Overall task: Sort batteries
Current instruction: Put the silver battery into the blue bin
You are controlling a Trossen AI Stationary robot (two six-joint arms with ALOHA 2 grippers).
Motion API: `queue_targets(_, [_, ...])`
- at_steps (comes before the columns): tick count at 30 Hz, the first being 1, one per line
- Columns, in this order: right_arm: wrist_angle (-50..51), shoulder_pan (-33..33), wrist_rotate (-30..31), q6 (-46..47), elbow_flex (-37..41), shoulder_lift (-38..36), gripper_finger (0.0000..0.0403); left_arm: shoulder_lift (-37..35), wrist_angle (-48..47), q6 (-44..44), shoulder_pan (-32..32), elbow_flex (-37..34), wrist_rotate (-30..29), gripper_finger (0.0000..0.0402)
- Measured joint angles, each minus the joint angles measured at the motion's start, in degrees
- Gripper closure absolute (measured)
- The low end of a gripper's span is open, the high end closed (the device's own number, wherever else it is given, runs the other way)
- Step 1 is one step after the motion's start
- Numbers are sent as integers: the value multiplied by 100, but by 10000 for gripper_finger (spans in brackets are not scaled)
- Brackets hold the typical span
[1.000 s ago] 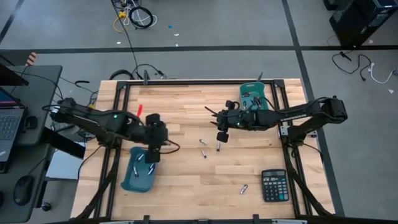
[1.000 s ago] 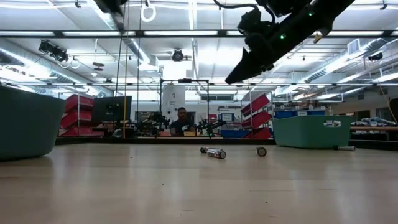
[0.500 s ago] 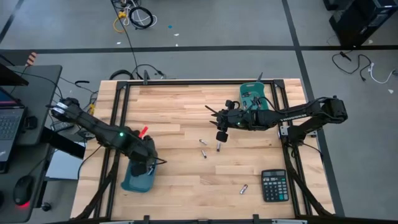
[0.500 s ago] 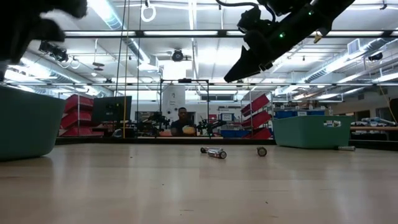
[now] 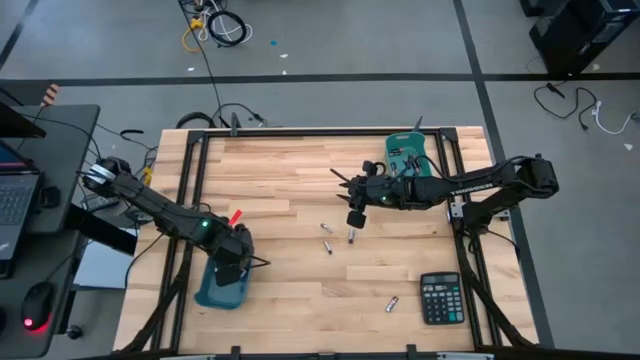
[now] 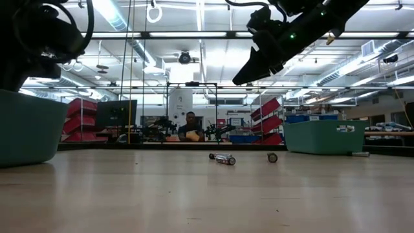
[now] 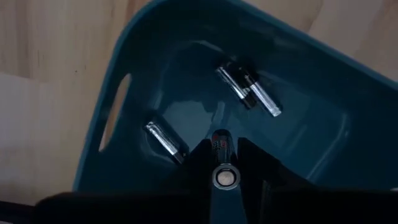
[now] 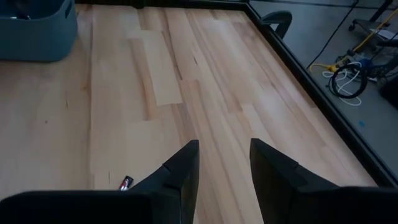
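Presently the left gripper is inside the teal bin, fingers closed on a battery above three cells already deposited; drop-off step, needs release next. Right gripper hangs w/ fingers apart over surface near loose batteries; next pick req. descent.

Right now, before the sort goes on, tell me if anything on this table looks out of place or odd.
Nothing damaged or spilled. Four small cylindrical batteries lie scattered on the bare wooden table, unsorted: three near the middle, one beside the black calculator. The left end effector holds a battery over the near teal plastic bin, where others already lie.
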State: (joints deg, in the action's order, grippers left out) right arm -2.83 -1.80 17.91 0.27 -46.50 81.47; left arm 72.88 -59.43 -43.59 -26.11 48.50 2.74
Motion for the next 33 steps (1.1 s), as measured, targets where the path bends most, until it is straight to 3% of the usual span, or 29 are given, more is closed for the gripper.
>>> queue_targets(10, [-445,-107,0,-126,0,0,275,0,556,4,-65,-4,-553,342])
queue_targets(33, [-782,-107,0,-195,0,0,276,0,626,-17,-67,-5,-870,341])
